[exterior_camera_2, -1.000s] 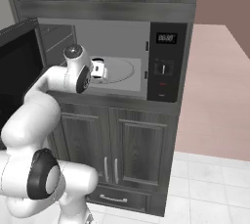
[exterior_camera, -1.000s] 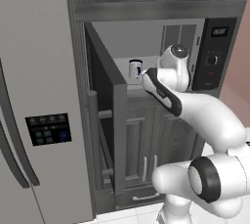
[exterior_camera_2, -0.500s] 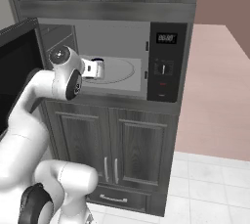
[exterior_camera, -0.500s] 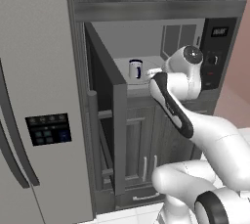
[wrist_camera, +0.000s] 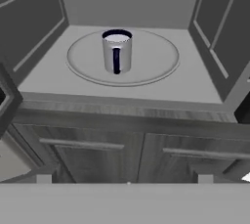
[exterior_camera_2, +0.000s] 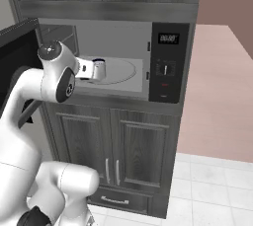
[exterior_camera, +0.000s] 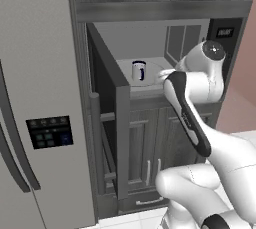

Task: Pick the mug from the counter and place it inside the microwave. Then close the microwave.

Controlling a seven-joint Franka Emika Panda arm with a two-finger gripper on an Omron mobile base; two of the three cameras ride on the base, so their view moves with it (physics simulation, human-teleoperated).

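The mug (wrist_camera: 117, 52) stands upright on the turntable (wrist_camera: 156, 61) inside the microwave (exterior_camera_2: 168, 62), door (exterior_camera: 107, 123) swung open. The gripper (exterior_camera_2: 99, 68), just outside the opening, has its fingers released, grasping nothing.

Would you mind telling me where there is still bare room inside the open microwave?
The small white-grey mug with a dark blue handle stands upright near the middle of the round white turntable. Bare turntable rings it, widest to the mug's right in the hand view. The light grey floor is free between turntable, walls and front edge.
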